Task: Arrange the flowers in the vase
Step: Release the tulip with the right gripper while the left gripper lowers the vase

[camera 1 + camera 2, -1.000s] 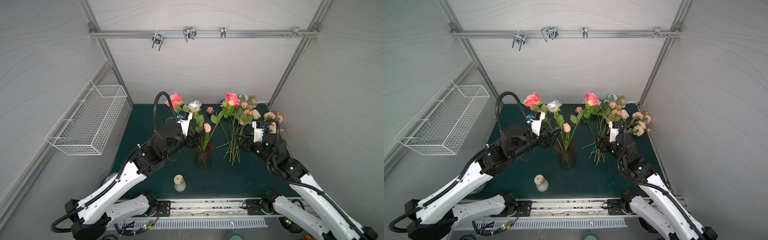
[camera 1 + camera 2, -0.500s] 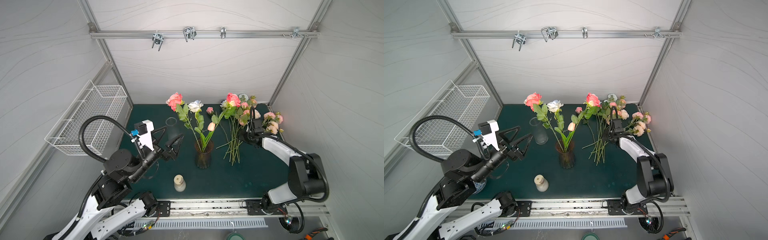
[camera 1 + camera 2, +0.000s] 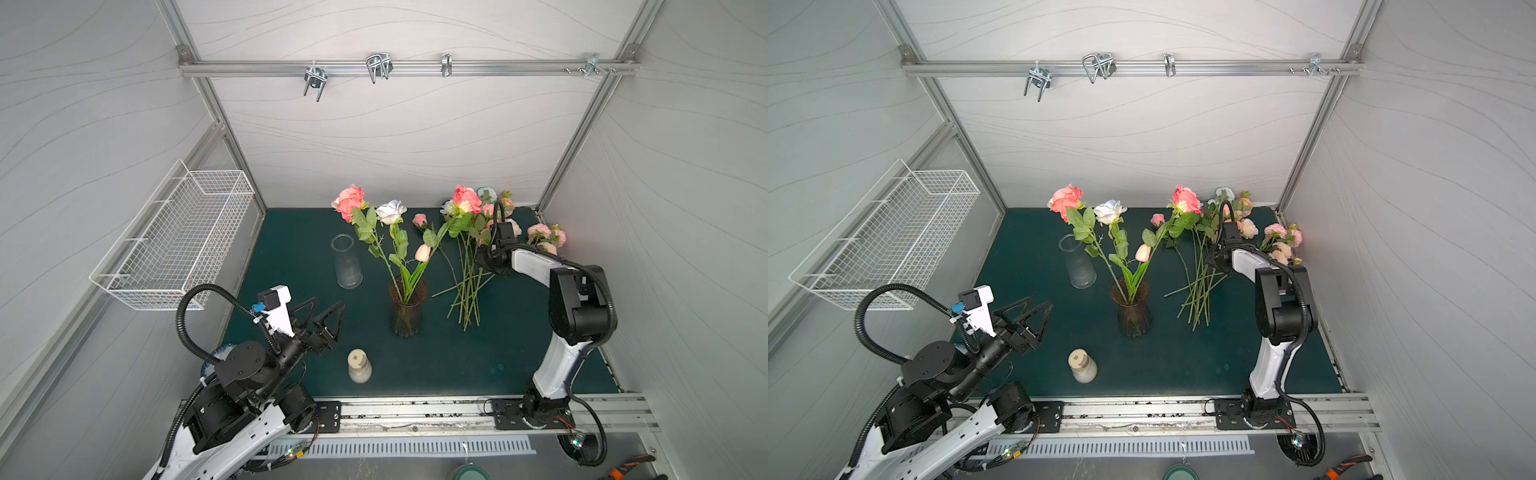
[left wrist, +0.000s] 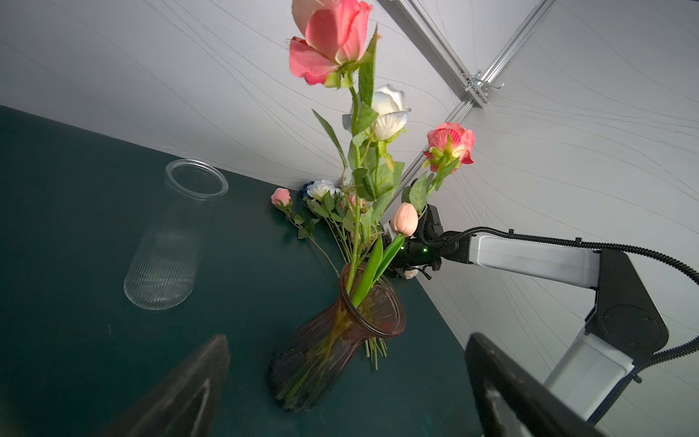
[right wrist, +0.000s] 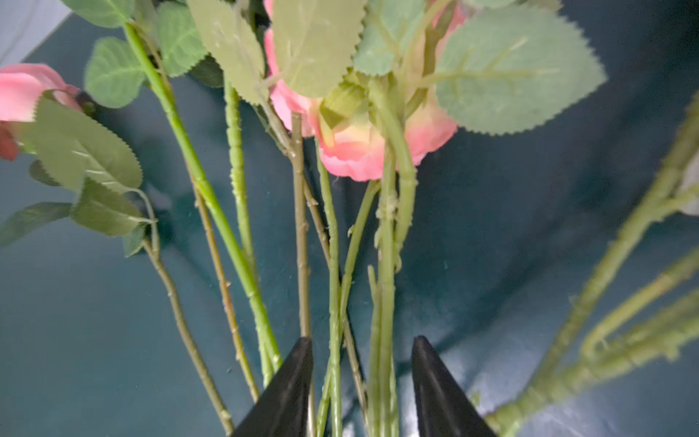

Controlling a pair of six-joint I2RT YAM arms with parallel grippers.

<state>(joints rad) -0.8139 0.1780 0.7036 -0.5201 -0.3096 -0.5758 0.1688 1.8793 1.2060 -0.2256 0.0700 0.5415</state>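
Observation:
A dark amber glass vase (image 3: 407, 309) (image 3: 1132, 311) (image 4: 336, 340) stands mid-mat holding several flowers: coral roses (image 3: 350, 201), a white rose (image 3: 390, 211) and a peach bud (image 3: 422, 252). More flowers lie to its right, stems (image 3: 468, 286) (image 5: 333, 242) fanned on the mat. A pink frilly bunch (image 3: 544, 239) lies by the right wall. My right gripper (image 5: 363, 342) (image 3: 483, 264) is low over the loose stems; its jaws stand apart with several stems between them. Open and empty, my left gripper (image 3: 328, 302) (image 3: 1040, 302) (image 4: 346, 338) hovers at the front left, facing the vase.
An empty clear ribbed glass vase (image 3: 347, 262) (image 4: 174, 234) stands left of the amber one. A small cream bottle (image 3: 359, 365) is near the front edge. A white wire basket (image 3: 178, 237) hangs on the left wall. Walls close in on three sides.
My left arm has drawn back from the vase to the front left with its jaws opened wide. My right arm has reached into the loose stems, and its jaws have narrowed around them.

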